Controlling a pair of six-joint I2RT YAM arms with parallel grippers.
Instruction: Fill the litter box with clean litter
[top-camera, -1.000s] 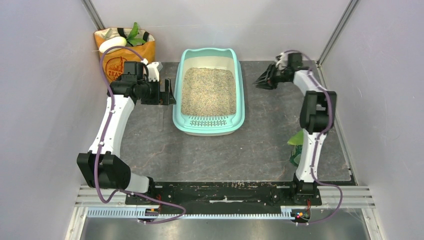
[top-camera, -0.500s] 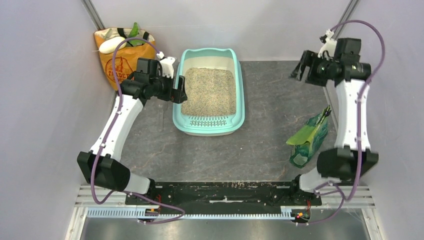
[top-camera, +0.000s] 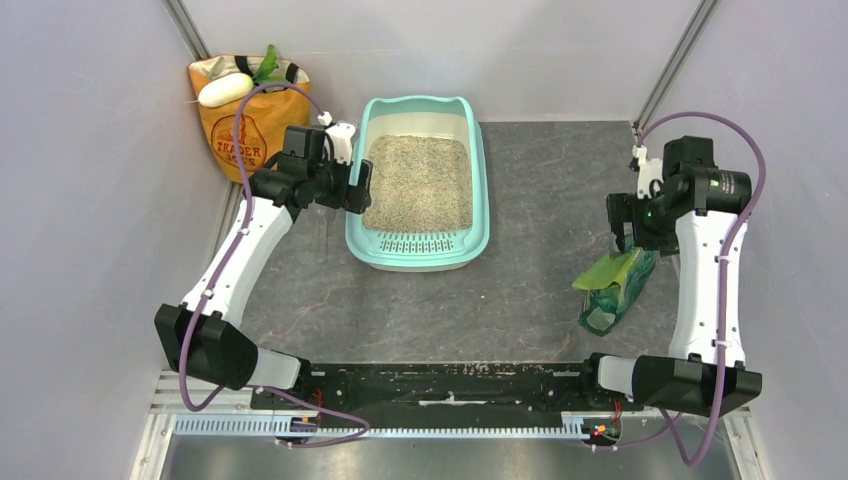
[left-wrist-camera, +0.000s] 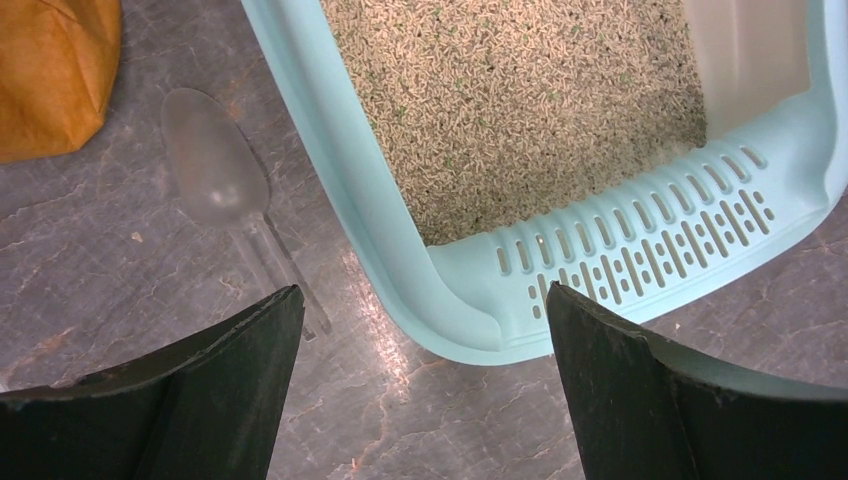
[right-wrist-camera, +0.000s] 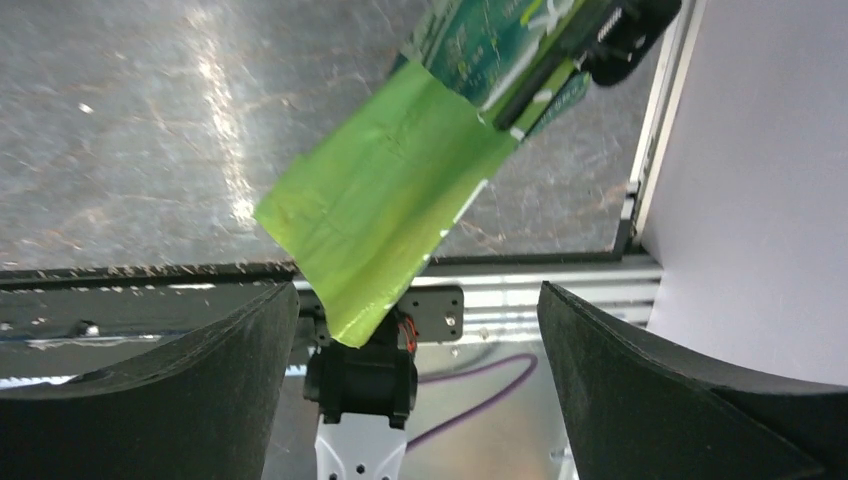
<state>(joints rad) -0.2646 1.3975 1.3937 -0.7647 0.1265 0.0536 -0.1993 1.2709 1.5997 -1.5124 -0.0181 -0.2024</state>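
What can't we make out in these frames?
Scoop: clear plastic, not discernible in top view.
Green bag: top view, upper end behind right arm; right wrist, cut by top edge; contents unseen.
Litter box: left wrist, far end cut off.
Litter depth: no view shows it.

the litter box (left-wrist-camera: 385, 240) is showing smooth, faintly glossy plastic; the litter (left-wrist-camera: 520, 100) is looking grainy and matt; the green bag (right-wrist-camera: 390, 210) is shining, slick plastic.
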